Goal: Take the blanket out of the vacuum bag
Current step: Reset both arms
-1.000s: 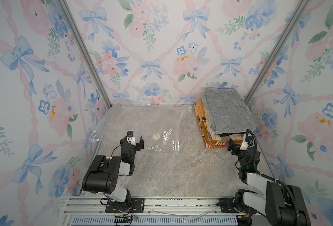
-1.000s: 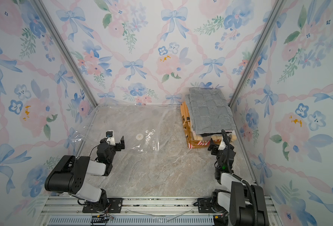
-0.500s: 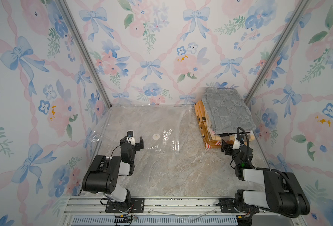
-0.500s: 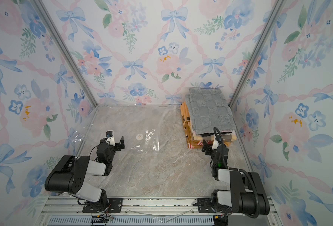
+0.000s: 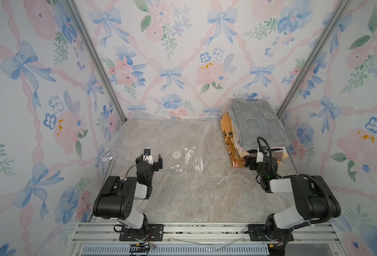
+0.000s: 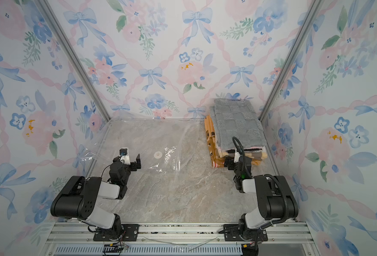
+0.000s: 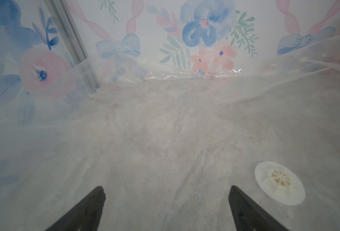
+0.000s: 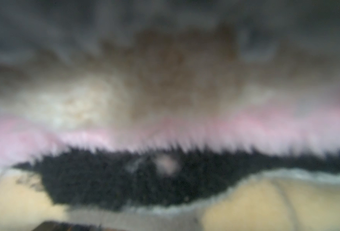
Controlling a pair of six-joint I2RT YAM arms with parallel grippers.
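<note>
Your vacuum bag (image 5: 161,141) lies flat across the surface (image 5: 194,195), valve (image 5: 176,154) up. The left gripper (image 5: 150,158) hovers over it, jaws wide apart and empty. The right gripper (image 5: 262,161), also spread, noses into the blanket stack (image 5: 256,124) at the back-right corner. That stack isn't inside plastic. Nothing gripped yet.
</note>
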